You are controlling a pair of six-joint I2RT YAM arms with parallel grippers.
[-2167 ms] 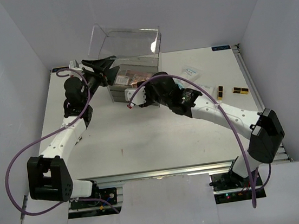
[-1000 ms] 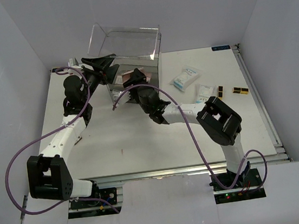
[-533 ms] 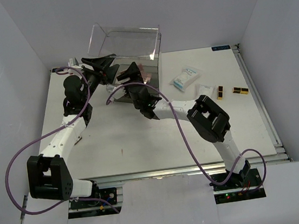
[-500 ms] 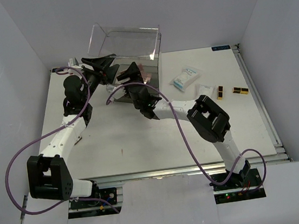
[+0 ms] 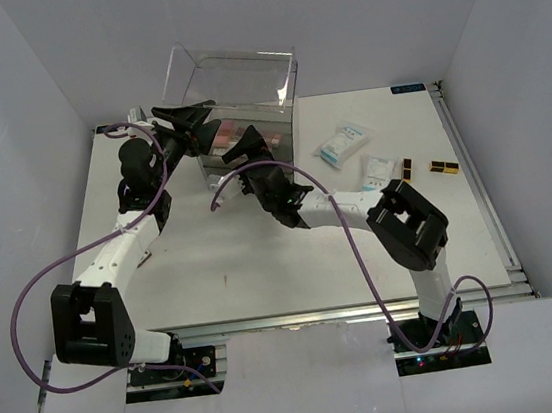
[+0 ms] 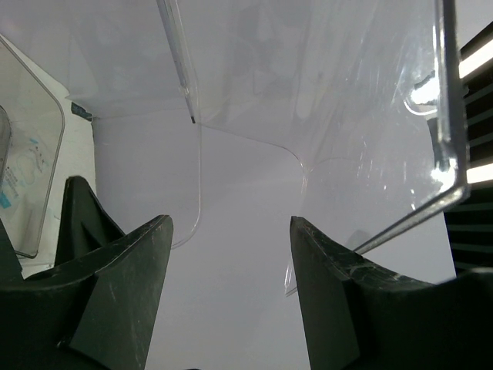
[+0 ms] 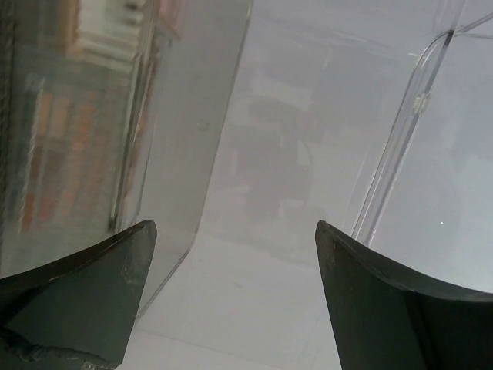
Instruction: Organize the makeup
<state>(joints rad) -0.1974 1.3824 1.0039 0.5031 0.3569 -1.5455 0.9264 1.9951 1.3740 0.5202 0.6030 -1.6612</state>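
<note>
Right hand (image 7: 231,231): spread wide, empty, close up against the near wall of the clear box (image 5: 240,80). Left hand (image 6: 231,223): parted too, holding nothing, at the box's left end by its clear upper panel. Through the wall, left of the right hand: pink and brown palettes (image 7: 46,154), apparently stowed inside. Out on the counter (image 5: 262,259), well to the right: two white-and-blue packets (image 5: 344,143), then small brown and orange palettes (image 5: 442,166) farther right. Judged light all round. Palettes probably stiff, slick, lying flat: take squarely by opposite edges, or risk a skid. Packets probably soft and crinkly: pinch gently near a corner or across the narrow width.
</note>
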